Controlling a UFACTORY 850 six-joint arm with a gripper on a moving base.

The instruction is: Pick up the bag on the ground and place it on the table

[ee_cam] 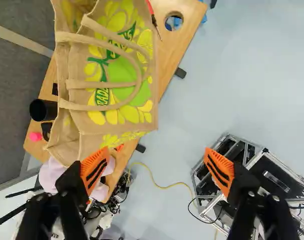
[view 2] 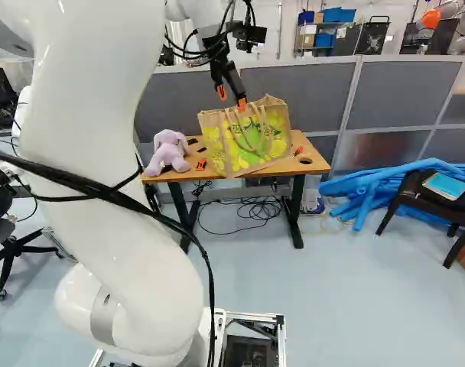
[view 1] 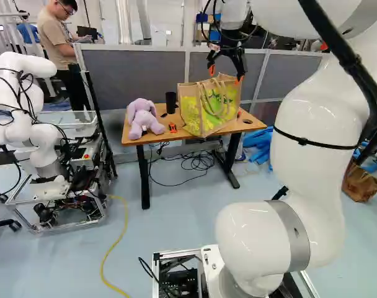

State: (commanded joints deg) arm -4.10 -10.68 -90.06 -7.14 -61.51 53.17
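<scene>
The yellow-and-green woven tote bag (view 1: 207, 112) stands on the wooden table (view 1: 170, 136); the gripper (ee_cam: 158, 164) is spread wide, gripping nothing. I'd guess it's light, floppy and grippy, best taken by both handles (ee_cam: 82, 84) together.

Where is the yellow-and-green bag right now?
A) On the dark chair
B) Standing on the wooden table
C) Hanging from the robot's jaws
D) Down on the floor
B: the bag stands with its base on the wooden table, while the jaws stand apart above it, gripping nothing.
</scene>
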